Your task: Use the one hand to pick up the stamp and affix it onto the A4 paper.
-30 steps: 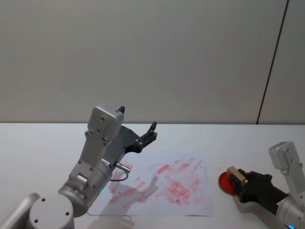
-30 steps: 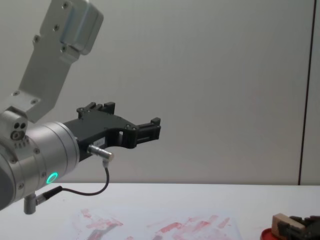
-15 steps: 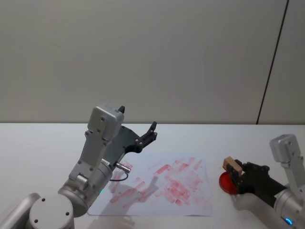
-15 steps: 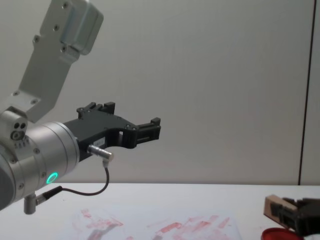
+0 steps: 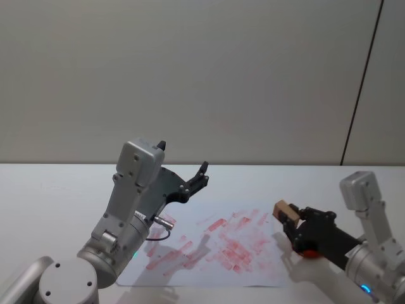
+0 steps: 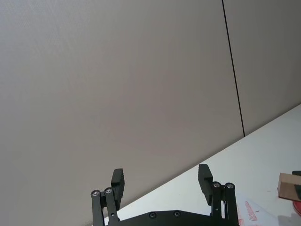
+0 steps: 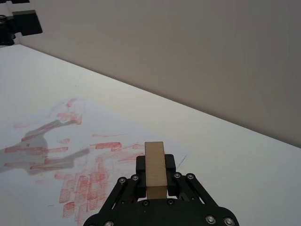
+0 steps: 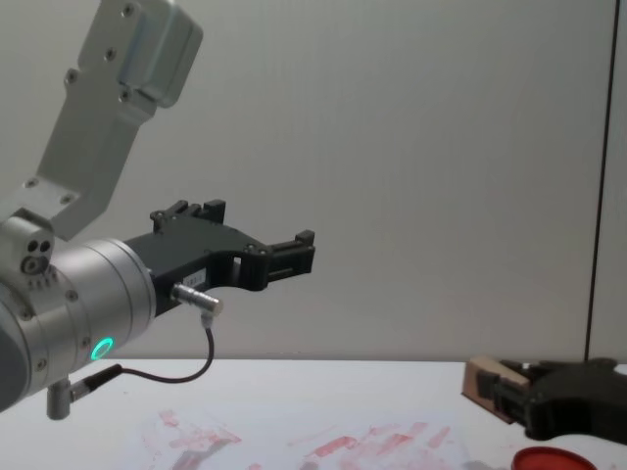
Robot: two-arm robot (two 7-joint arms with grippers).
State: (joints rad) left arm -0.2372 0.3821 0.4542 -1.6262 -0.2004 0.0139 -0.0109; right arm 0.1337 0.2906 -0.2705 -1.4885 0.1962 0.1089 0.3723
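White table (image 5: 50,190) carries the work: left gripper (image 6: 161,179) hangs raised and idle, fingers spread, over the left part of the paper (image 5: 215,247); right gripper (image 7: 155,175) clamps the stamp (image 7: 154,157) clear of the surface at the sheet's right edge, paper lying leftward and below

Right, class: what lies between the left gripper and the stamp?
In the head view, the red-smeared A4 paper lies on the table between the open left gripper and the stamp, which the right gripper holds.

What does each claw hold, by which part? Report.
Right claw: small pale tan wooden stamp block, pinched by its sides near one end. Left claw: open, holding nothing.
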